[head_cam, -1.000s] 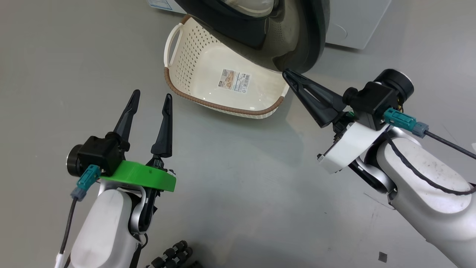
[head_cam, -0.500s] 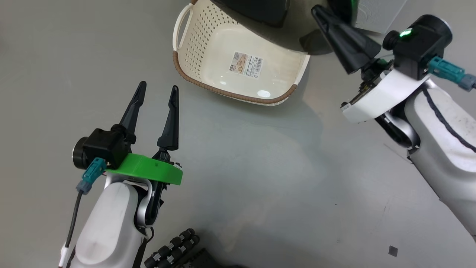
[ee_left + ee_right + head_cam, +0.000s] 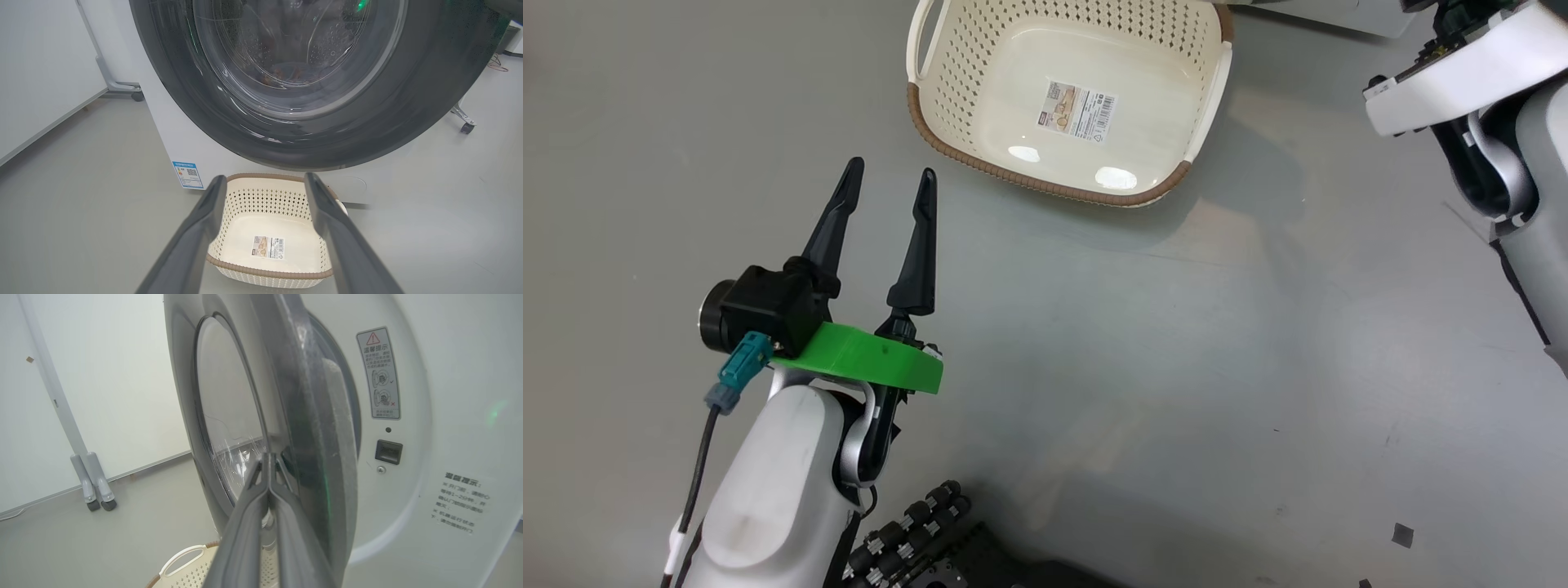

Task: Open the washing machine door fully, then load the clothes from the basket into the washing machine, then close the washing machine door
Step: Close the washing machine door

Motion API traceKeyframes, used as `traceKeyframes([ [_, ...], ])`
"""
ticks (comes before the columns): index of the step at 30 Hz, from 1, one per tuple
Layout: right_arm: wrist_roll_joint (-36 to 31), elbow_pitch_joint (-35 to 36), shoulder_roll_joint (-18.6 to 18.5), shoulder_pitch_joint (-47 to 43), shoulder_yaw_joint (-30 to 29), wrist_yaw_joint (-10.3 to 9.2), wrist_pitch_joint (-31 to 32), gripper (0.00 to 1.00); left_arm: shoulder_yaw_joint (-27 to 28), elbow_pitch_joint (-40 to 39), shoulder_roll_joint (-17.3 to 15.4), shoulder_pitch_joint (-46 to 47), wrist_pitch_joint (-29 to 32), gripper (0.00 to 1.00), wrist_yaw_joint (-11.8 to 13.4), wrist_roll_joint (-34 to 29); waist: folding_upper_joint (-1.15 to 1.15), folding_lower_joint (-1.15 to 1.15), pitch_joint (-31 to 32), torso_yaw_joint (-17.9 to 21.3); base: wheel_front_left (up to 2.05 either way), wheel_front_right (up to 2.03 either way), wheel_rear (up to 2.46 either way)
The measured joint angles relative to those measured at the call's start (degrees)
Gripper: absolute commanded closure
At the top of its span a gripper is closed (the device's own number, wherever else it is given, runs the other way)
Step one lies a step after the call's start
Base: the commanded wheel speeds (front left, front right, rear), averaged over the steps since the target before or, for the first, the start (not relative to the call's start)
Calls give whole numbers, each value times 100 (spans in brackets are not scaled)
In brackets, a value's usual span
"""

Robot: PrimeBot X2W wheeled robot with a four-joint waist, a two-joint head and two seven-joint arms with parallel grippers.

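The cream basket [image 3: 980, 90] lies empty on the grey floor, a barcode sticker on its bottom. It also sits low in the left wrist view as basket [image 3: 245, 241]. My left gripper [image 3: 890, 169] hovers open, a short way before the basket's near left corner, with nothing between its fingers [image 3: 204, 228]. The washing machine door [image 3: 408, 94] hangs ajar above the basket. A dim orange-brown patch behind its glass may be the clothes. My right gripper [image 3: 267, 459] is shut, its tips against the outer side of the door [image 3: 322, 428], beside the washing machine [image 3: 412, 367] front.
A blue label [image 3: 188, 174] marks the washer's lower left corner. The latch slot [image 3: 388, 451] sits on the machine's front. Wheeled stand legs [image 3: 96, 486] stand by the white wall. My right forearm [image 3: 1527, 188] crosses the head view's upper right.
The head camera has shifted. The door no longer overhangs the basket, and my shut right gripper has moved up and right with it, out of the head view. The left gripper stays open.
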State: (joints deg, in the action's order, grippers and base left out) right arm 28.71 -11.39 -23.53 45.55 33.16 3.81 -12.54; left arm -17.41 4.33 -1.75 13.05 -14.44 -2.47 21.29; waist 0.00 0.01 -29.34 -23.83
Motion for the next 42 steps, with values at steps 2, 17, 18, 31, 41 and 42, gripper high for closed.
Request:
traceKeyframes([
  [2,-5,-44,-14,107,-48,-37,-1,100,-86,-10,1,23,0,0,0,2,0,0,-55,-15,0,0,0],
  [17,2,-688,-130,525,-322,-34,-97,100,-405,-108,22,219,0,0,102,152,0,0,-248,-221,0,0,0],
  [18,3,-725,-129,549,-333,-34,-100,100,-443,-109,22,219,0,0,103,152,0,0,-246,-235,0,0,0],
  [31,25,-933,-135,1220,-438,20,-119,100,-555,-213,25,219,0,0,168,245,0,0,-447,-391,0,0,0],
  [41,-21,-1071,-58,1540,-460,87,-152,100,-711,-349,30,234,0,0,249,304,0,0,-777,-466,0,0,0],
  [42,-29,-1091,-40,1553,-460,87,-154,100,-716,-357,30,240,0,0,250,304,0,0,-799,-467,0,0,0],
])
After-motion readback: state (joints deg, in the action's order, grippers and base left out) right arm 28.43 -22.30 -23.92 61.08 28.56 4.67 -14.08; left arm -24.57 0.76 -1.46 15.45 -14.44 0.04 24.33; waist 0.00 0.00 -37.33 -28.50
